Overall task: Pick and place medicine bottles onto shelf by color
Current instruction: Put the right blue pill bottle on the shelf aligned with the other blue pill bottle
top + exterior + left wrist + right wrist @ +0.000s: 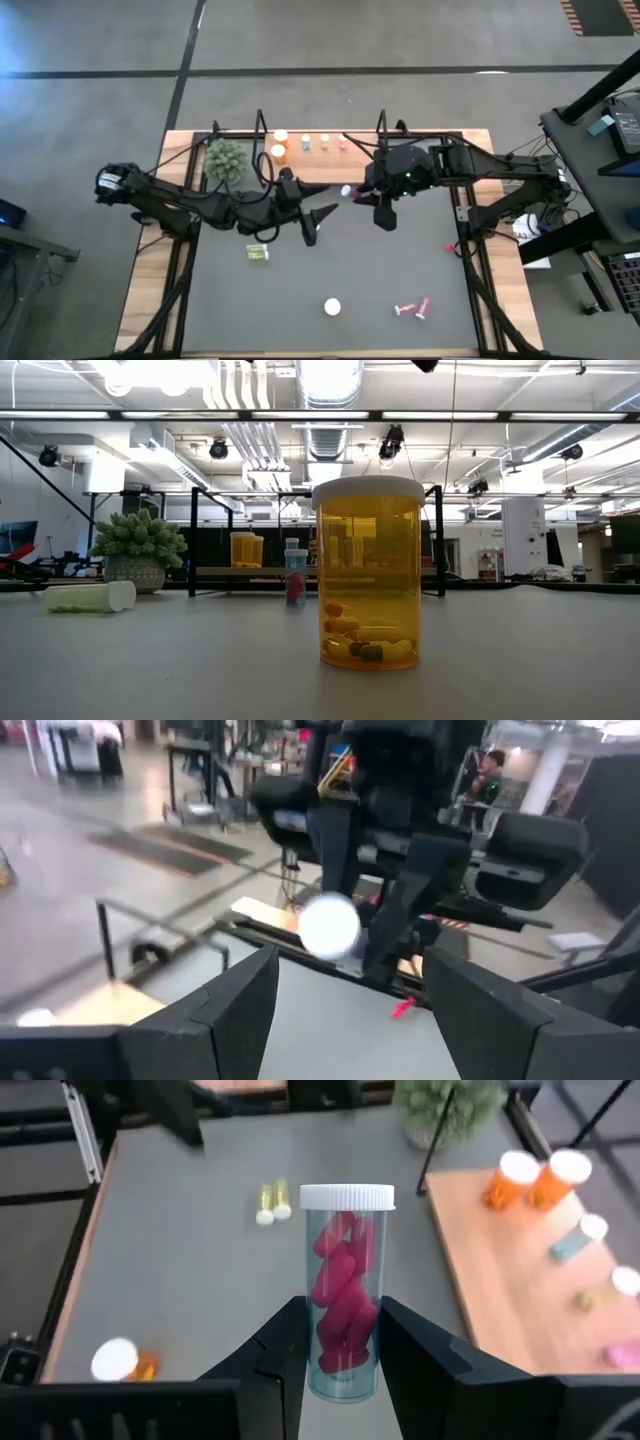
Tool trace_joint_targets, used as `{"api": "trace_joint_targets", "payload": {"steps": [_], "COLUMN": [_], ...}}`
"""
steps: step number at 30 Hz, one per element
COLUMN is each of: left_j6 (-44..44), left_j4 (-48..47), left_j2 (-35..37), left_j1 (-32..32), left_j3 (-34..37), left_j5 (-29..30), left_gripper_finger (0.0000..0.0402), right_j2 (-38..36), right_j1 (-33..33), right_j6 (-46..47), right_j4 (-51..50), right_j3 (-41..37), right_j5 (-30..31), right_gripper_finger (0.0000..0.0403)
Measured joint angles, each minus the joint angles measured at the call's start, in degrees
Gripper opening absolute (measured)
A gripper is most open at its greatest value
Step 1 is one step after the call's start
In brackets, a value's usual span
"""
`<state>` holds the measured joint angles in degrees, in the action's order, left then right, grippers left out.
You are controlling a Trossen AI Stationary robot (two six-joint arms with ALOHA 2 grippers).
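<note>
— Pink pills in a clear plastic bottle with a white cap (347, 191): from above, the right gripper (364, 195) pinches it near the front edge of the light wooden shelf with black wire ends (325, 166).

— And the left gripper (313, 222)?

— Over the dark grey table mat (400, 260), close by, its jaws spread with nothing between them. Two orange bottles with white caps (280, 146) and three smaller bottles (323, 142) stand in a row on the shelf, beside a green spiky plant ball (227, 160). On the mat there are two yellow-green bottles lying down (258, 252), a white-capped bottle standing near the front (332, 307) and pink bottles lying to its right (412, 308).

— At table height?

— A wide orange bottle holding a few pills (368, 573) stands close up. A yellow-green one (90, 596) lies far left, the plant (138, 549) behind it, and the shelf (315, 571) carries orange bottles (246, 549). A small bottle (296, 576) shows in front of the shelf; whether it's on the mat I can't tell.

— Left wrist?

— Its dark fingers (235, 1010) stand well apart, and beyond them the other arm shows the held bottle's white cap (329, 926).

— Right wrist?

— Both fingers (285, 1350) press against the pink bottle (344, 1306), upright between them, with the shelf (480, 1270) alongside.
</note>
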<state>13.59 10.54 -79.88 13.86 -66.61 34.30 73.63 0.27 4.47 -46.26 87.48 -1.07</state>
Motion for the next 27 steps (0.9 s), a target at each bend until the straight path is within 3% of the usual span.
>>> {"api": "trace_joint_targets", "payload": {"steps": [4, 7, 11, 17, 27], "left_j6": [8.4, 9.9, 5.2, -4.8, -5.8], "left_j4": [-0.9, -0.3, 5.5, 15.4, 15.5], "left_j2": [0.0, 0.0, 0.0, 0.0, 0.0], "left_j1": [0.0, 0.1, 0.4, 0.4, 0.4], "left_j3": [0.3, 0.3, 0.3, 0.3, 0.3], "left_j5": [-0.1, 2.1, 7.0, 7.6, 7.8], "left_gripper_finger": [0.0233, 0.0233, 0.0233, 0.0233, 0.0233], "right_j2": [0.6, 1.1, 1.5, 1.6, 1.5], "right_j1": [0.0, 0.0, 0.0, 0.0, 0.0], "right_j6": [-2.4, -2.6, -2.6, -2.1, -3.2], "right_j4": [5.8, 11.5, 17.1, 22.1, 25.5], "right_j3": [0.0, 0.0, 0.0, 0.0, 0.0], "right_j5": [1.5, 2.4, 2.4, 2.4, 2.4], "right_gripper_finger": [0.0102, 0.0102, 0.0102, 0.0102, 0.0102]}}
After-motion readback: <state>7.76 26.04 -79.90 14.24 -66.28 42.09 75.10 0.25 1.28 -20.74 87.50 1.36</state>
